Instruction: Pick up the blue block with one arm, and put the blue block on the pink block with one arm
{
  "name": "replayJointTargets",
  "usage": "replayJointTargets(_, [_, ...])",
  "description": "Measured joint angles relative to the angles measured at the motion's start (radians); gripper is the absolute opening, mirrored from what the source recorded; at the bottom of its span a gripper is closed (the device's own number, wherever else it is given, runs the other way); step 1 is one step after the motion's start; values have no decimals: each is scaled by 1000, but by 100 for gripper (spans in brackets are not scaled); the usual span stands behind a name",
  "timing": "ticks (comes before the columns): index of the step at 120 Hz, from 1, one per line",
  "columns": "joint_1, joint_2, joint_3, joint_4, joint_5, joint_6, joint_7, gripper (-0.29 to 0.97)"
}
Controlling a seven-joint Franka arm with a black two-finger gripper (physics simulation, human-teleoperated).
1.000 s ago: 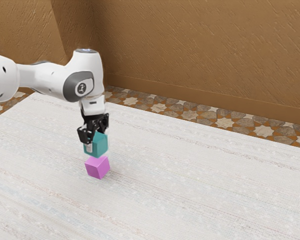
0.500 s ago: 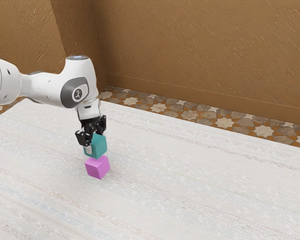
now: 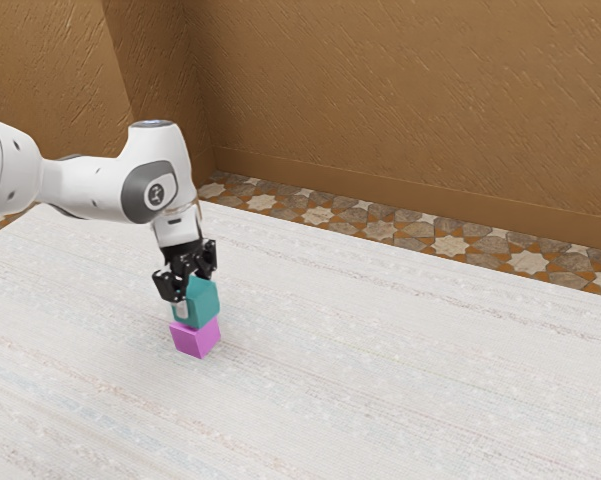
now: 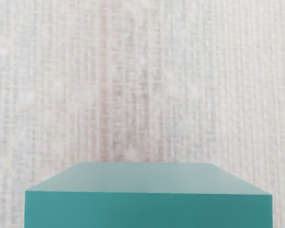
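- Gripper (image 3: 187, 282) is directly above the pink block (image 3: 196, 338), with the fingers pinching the blue block (image 3: 204, 300) (it renders teal) from two sides near its top.
- The blue block sits on top of the pink block and the faces look to be touching. I can't confirm full contact from this angle.
- In the wrist view, the blue block (image 4: 147, 199) is just under the hand, with the table weave beyond it.
- Risk: if the blue block is off-centre over the pink block, letting go could tip it off onto the table (image 3: 400, 350).
- Risk: pressing lower while clamped could skid the pink block or kick the stack out.
- Risk: if one finger frees first, or the lift-out is tilted, the blue block could be dragged sideways off the pink block.
- Risk: retreating sideways instead of straight up from the pink block could clip the stack with a finger.
- Count: one arm (image 3: 80, 185), one gripper with two fingers.
- Count: one blue block, one pink block, one table.
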Motion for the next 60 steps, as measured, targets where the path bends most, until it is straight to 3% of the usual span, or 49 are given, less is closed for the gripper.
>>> replayJointTargets(10, [7,1,1,0,-3,0,11,35])
replayJointTargets(36, [12,6,1,0,-5,-7,37,54])
replayJointTargets(60, [14,6,1,0,-6,-10,54,62])
